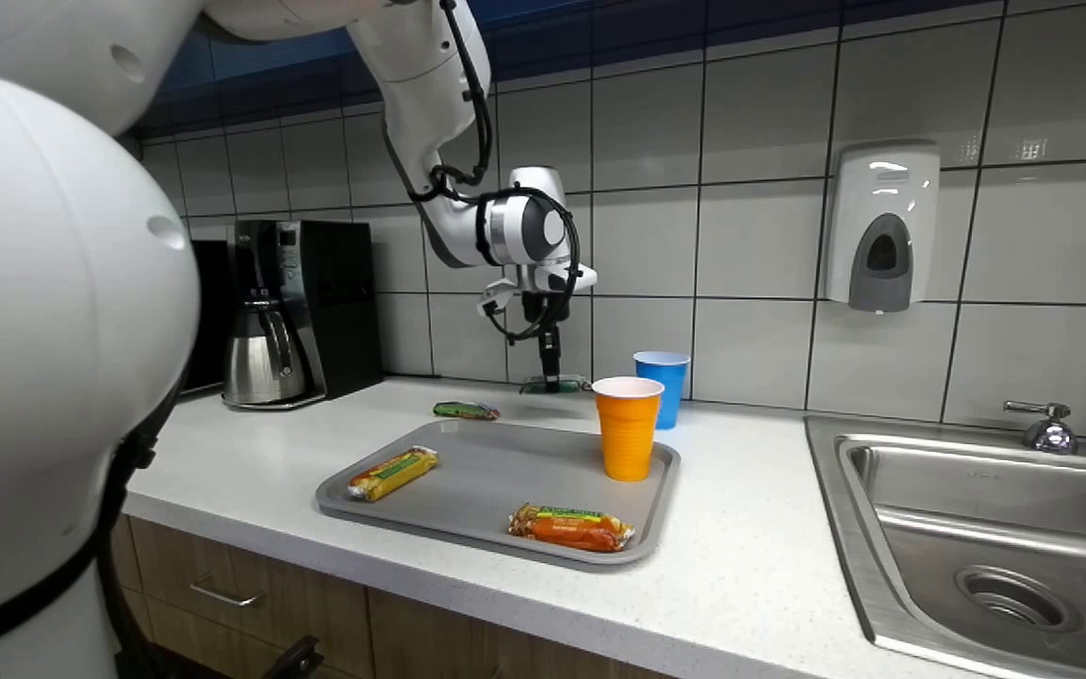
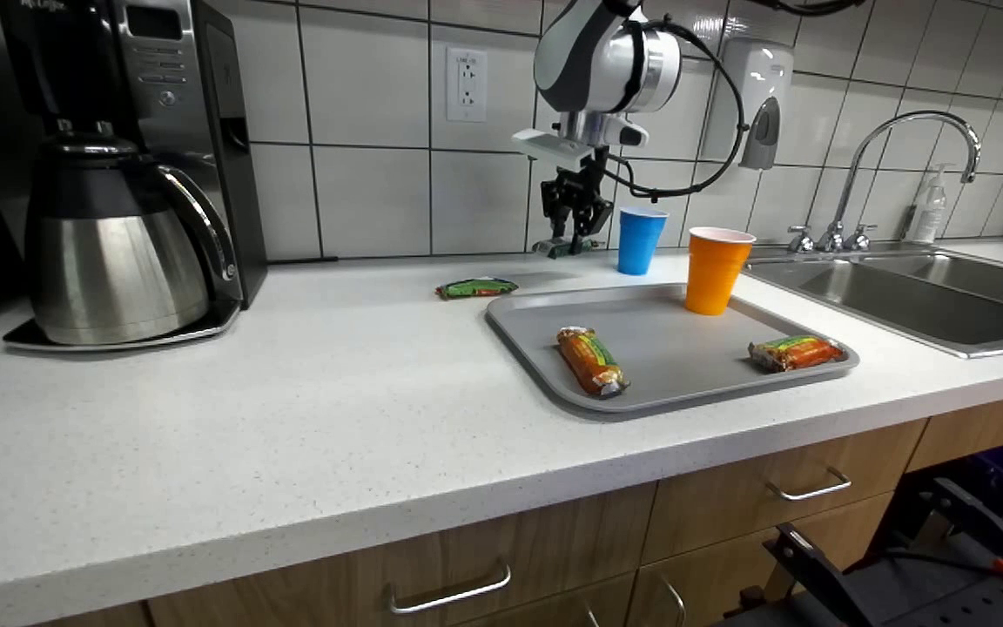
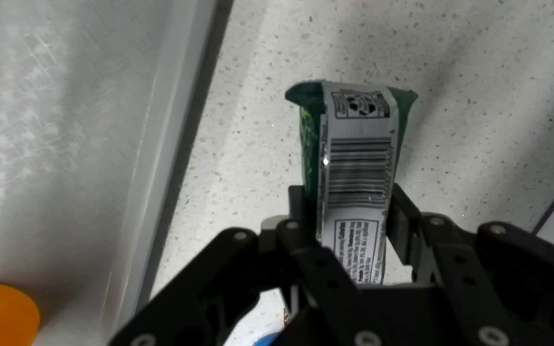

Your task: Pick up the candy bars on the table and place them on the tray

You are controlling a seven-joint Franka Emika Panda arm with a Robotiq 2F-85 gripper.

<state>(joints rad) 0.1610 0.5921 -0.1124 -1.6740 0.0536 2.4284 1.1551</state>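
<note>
One dark green candy bar [image 3: 358, 192] is clamped in my claw [image 3: 347, 203] by its long sides, its barcode [image 3: 359, 168] turned up to me in the wrist view. I have it raised above the white bench [image 2: 292, 418], over the strip between the grey tray [image 1: 505, 462] and the tiled wall [image 1: 760, 349]. Another green bar [image 2: 477, 288] lies on the bench just beside the tray's corner; I can't tell whether they touch. On the tray I see the yellow-orange bar [image 1: 393, 473], well apart from an orange-red packet [image 1: 571, 527], plus an orange cup [image 1: 628, 434] standing upright. A blue cup [image 2: 640, 243] stands on the bench near the wall.
</note>
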